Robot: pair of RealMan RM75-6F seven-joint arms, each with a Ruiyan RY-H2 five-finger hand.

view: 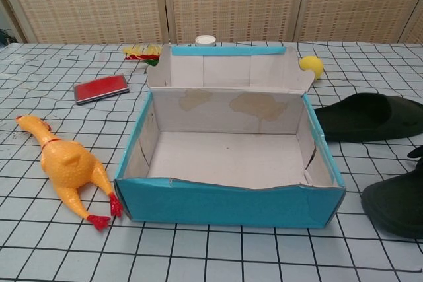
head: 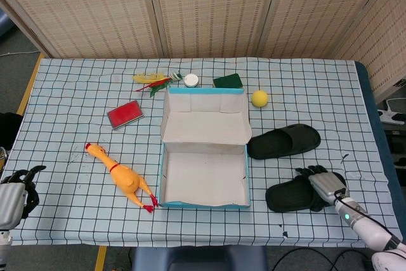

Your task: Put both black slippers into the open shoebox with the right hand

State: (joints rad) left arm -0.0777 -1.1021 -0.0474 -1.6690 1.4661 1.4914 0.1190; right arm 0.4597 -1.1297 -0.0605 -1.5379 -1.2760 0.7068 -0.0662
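Your table (head: 76, 93) wears a blue-and-white checked cloth. The open shoebox (head: 204, 176), blue outside and white inside, sits mid-table with its lid (head: 204, 118) folded back to the far side and nothing in it.

Two black slippers lie to the right of the box. The far slipper (head: 283, 141) lies flat just beside the box's right wall, near the lid's corner. The near slipper (head: 293, 194) lies nearer you, also close to the box's right wall; in the chest view only its toe (view: 394, 204) shows at the right edge.

Your right hand (head: 325, 184) rests on the right end of the near slipper, its fingers (head: 309, 172) curled over the strap; you cannot tell whether they grip it. Your left hand (head: 14, 196) hangs at the near left table edge, holding nothing, fingers loosely curled and apart.

A yellow rubber chicken (head: 122, 178) lies left of the box. A red case (head: 125, 114) lies beyond the chicken. Along the far side are a green pad (head: 228, 81), a yellow ball (head: 259, 98), a white jar (head: 191, 80) and a small yellow-red toy (head: 153, 80).
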